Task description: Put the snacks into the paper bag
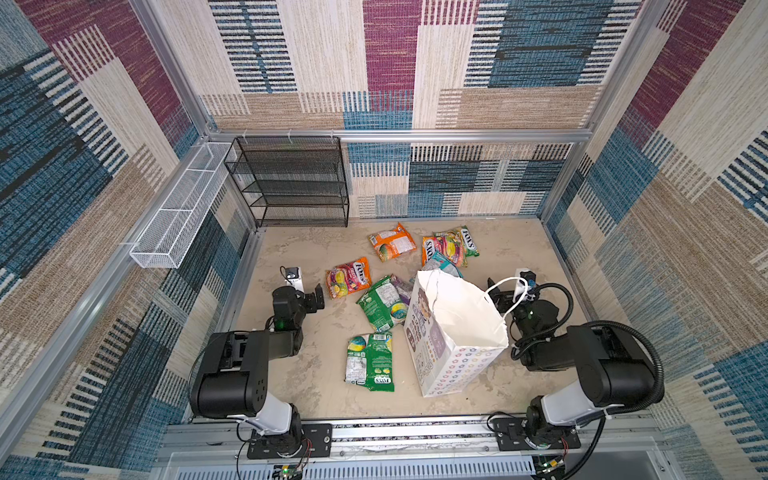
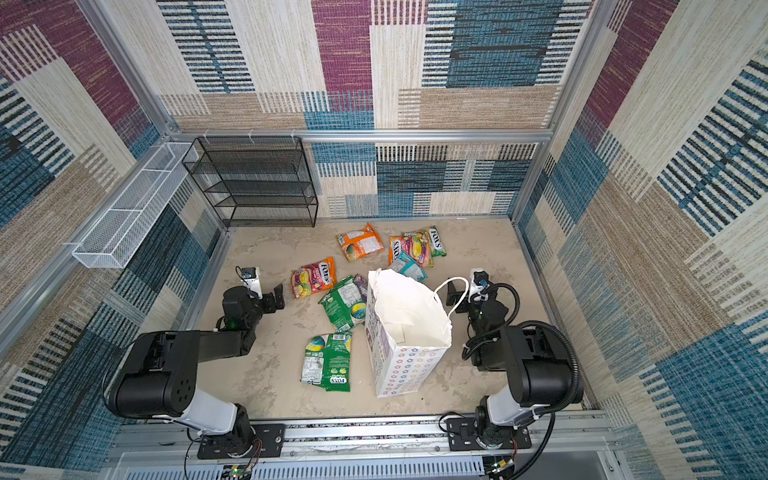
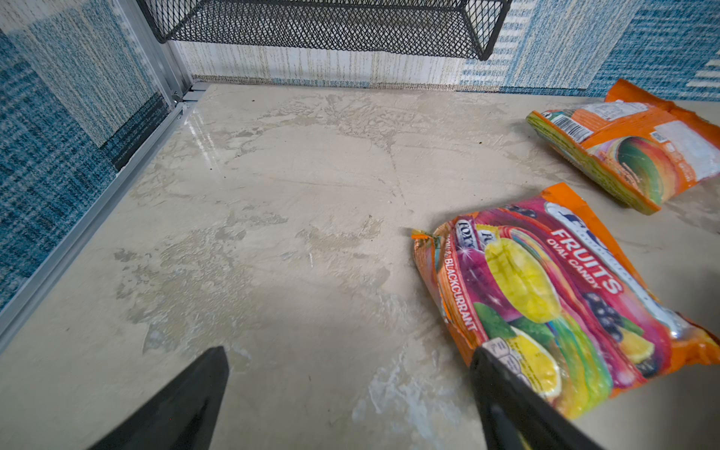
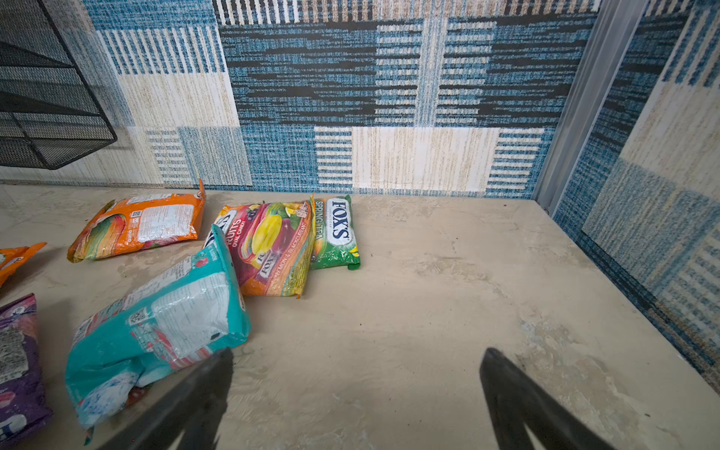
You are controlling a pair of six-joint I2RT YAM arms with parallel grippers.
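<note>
Both top views | paper bag [image 1: 457,365] [image 2: 409,365] white, upright | left fingers [image 3: 179,409], right fingers [image 4: 518,409] spread, empty

Patchwork walls [image 1: 390,62] (carpet-like, perhaps woven) enclose a mottled beige floor [image 1: 519,257], black mesh rack [image 1: 291,183] and white wire basket [image 1: 183,208].

8 snacks [image 1: 382,303]: 3 green, 2 fruit-print, 1 orange, 1 teal, 1 purple, 1 paper bag [image 1: 453,365], 2 robot arms [image 1: 226,378], 1 black mesh rack [image 1: 291,183], 1 white wire basket [image 1: 174,216]
</note>
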